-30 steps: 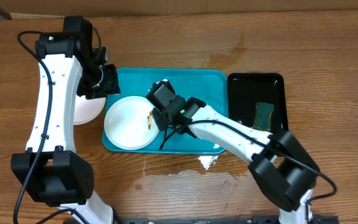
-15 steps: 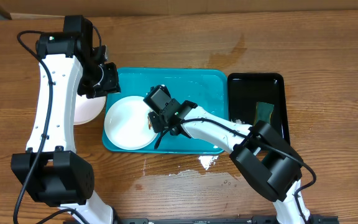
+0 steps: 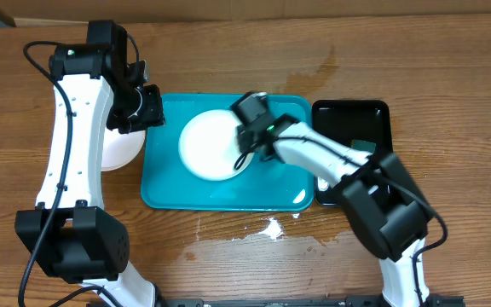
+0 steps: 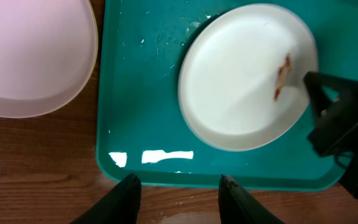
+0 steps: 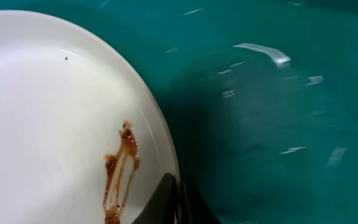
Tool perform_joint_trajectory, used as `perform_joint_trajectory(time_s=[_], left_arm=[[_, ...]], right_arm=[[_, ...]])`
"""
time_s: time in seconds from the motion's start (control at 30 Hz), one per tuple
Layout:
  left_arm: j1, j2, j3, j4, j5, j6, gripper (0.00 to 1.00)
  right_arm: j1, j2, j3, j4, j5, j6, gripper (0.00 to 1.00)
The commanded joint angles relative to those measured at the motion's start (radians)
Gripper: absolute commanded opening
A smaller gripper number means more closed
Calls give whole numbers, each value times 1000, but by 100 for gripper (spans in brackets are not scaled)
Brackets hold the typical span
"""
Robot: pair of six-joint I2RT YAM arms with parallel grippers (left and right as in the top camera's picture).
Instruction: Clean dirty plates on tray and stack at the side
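We're counting two plates: one round white plate with a brown smear (image 3: 207,145) is sitting on the one big turquoise plastic tray (image 3: 228,192), upper middle, and one pale round plate (image 3: 124,153) is lying on the wooden table (image 3: 399,51) just off its left edge. The right gripper (image 5: 174,198) is clamping the smeared plate's rim; the left gripper (image 4: 178,186) is hovering with fingers spread, gripping nothing.
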State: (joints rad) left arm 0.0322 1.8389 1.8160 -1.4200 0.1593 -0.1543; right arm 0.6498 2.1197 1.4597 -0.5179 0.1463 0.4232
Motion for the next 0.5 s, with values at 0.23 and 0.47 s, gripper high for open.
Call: perform_joint_trajectory(time_s=[0.23,0.47], left_arm=[[-42,1,-8,42,-1,-29,44],[-127,11,-14,138,-2,-62,45]], right_arm=[[-117,-16,2,-78,-18,-17,26],[-119,-180,2,-133,-20,-61,76]])
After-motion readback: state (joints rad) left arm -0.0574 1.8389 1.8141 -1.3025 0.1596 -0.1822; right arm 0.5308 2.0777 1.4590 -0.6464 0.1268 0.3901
